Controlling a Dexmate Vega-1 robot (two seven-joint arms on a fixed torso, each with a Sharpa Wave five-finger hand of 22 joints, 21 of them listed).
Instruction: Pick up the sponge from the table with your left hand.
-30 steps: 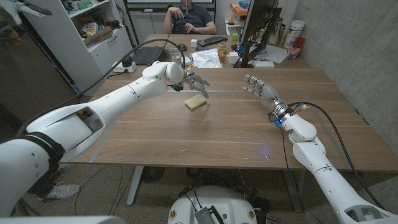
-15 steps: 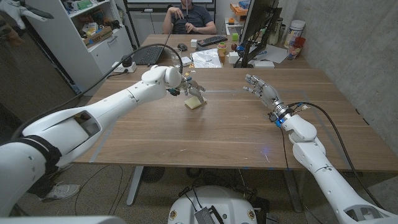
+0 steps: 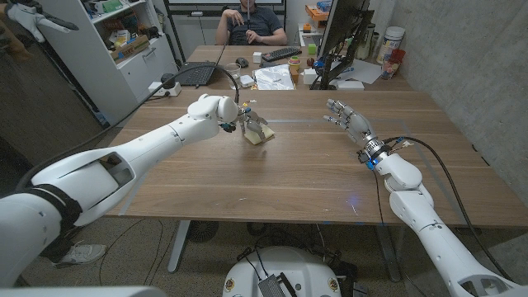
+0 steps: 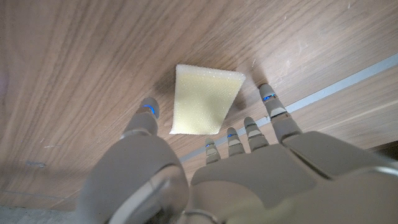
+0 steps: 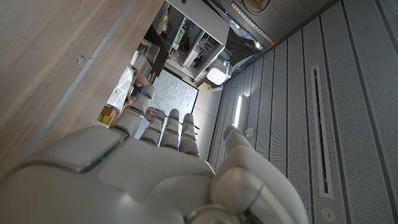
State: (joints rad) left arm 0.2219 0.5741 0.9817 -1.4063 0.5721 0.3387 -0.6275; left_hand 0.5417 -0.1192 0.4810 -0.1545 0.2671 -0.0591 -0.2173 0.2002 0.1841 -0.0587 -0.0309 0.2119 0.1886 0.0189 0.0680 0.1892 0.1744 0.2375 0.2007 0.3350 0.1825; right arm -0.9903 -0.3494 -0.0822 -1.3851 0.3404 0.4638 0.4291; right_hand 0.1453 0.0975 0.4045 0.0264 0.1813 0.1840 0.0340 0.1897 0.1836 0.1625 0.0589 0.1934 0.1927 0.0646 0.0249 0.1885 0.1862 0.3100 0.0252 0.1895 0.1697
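A pale yellow sponge lies on the wooden table, left of the middle. My left hand hangs right over it, fingers pointing down around it. In the left wrist view the sponge sits between the thumb on one side and the other fingers on the other; the fingers are spread and I see no firm grip. My right hand hovers over the table's right part with its fingers apart, holding nothing.
Along the table's far edge lie a laptop, papers, a keyboard and a monitor. A person sits behind them. A white shelf unit stands at the far left.
My left hand has come down and drawn back onto the sponge, its fingers now around it. The sponge has stayed in place. The right arm has not moved.
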